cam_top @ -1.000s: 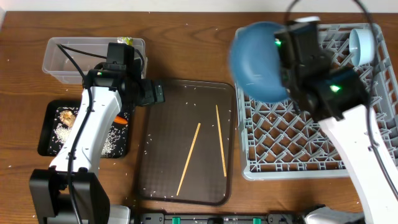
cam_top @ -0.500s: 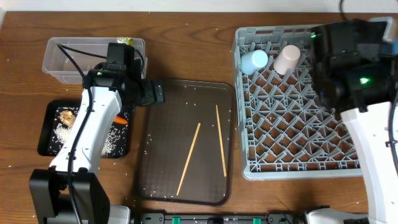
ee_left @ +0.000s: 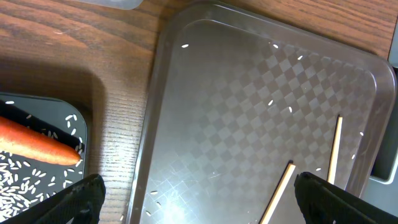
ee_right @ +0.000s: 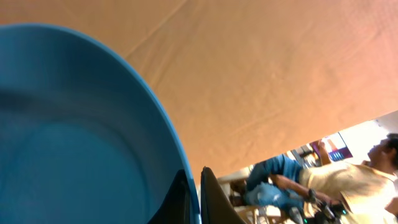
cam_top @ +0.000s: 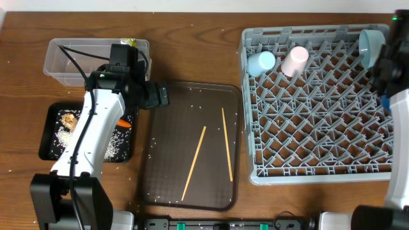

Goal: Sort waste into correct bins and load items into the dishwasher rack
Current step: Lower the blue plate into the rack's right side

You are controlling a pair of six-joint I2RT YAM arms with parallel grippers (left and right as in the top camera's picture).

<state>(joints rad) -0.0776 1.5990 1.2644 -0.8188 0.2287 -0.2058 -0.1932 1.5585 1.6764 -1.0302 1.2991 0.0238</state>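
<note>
Glossy blue plate (ee_right: 74, 137), round-rimmed, sits pinched between the right fingers (ee_right: 214, 200).

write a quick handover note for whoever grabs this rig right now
left tool: open and empty, over the left edge of the flat brown serving tray.
right tool: shut on the rim of the large dark-blue plate, beside the right side of the large grey plastic dishwasher rack.
done: light-blue cup and pink cup sit in the rack's back left; orange carrot, brown food lump and white rice grains are in the shallow black tray.
left: rack the plate, then load the two thin wooden chopsticks lying on the serving tray; stray grains are scattered there too.
</note>
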